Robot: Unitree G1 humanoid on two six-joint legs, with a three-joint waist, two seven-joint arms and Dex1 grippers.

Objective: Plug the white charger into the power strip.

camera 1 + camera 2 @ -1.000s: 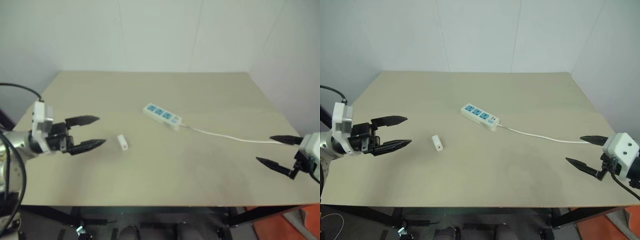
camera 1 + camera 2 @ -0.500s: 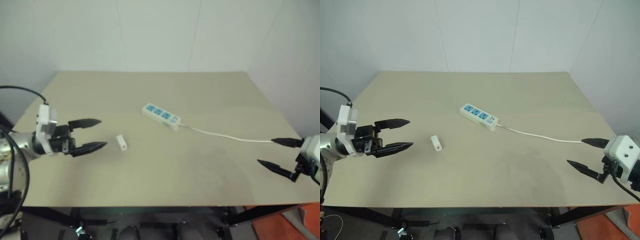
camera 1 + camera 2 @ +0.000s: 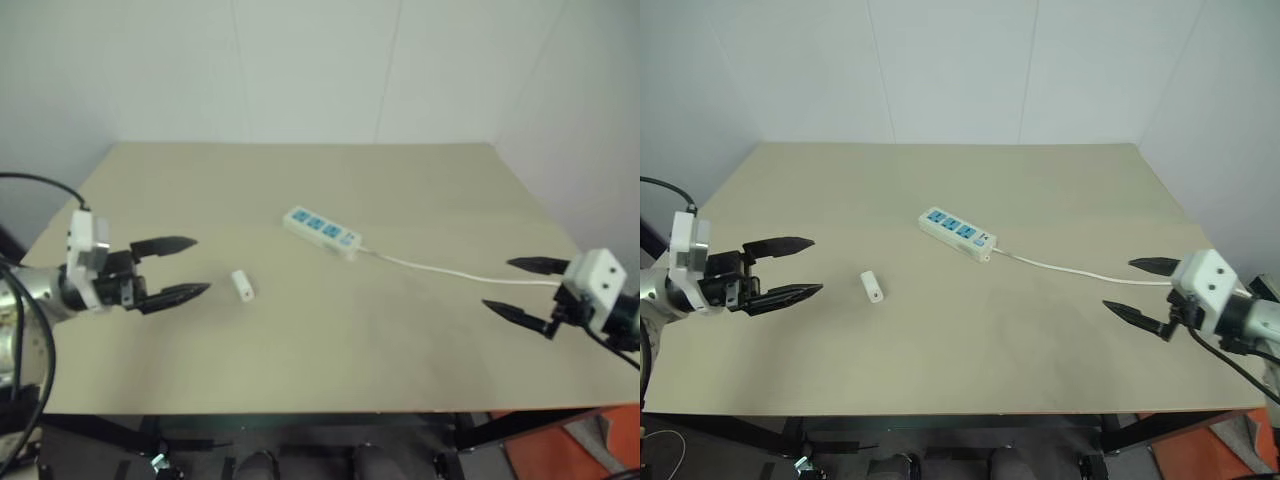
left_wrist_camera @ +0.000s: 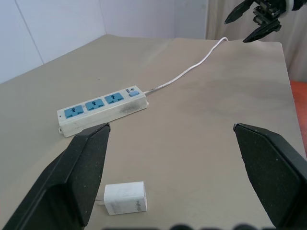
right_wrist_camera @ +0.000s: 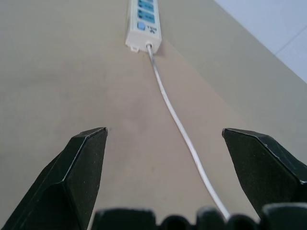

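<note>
Beige tabletop (image 3: 970,370) lies under both my arms, and I place everything by the power strip (image 3: 958,233), which sits near the table's middle, angled, its three blue socket faces up.

Nearest me on the right, my right gripper (image 3: 1137,288) has changed most: half a second ago it hung at the table's right edge, well off from the strip; now it has come inward over the tabletop, toward the strip, and stands beside the thin white cord (image 3: 1080,270) that trails from the strip's right end. Its two black fingers are spread wide apart and hold nothing. In its wrist view the cord runs between the fingertips up to the strip's end.

On my left, my left gripper (image 3: 805,268) has kept its place, well to the left of the strip, hovering level over the table. Its fingers are spread wide as well, empty.

The white charger (image 3: 871,287) lies flat on the table between my left gripper and the strip, closer to the gripper, apart from both, touched by nothing. It has not moved. In my left wrist view the charger (image 4: 125,198) lies on its side, and the strip lies beyond it.

Farthest off, the strip itself has not shifted, and nothing is plugged into it.
</note>
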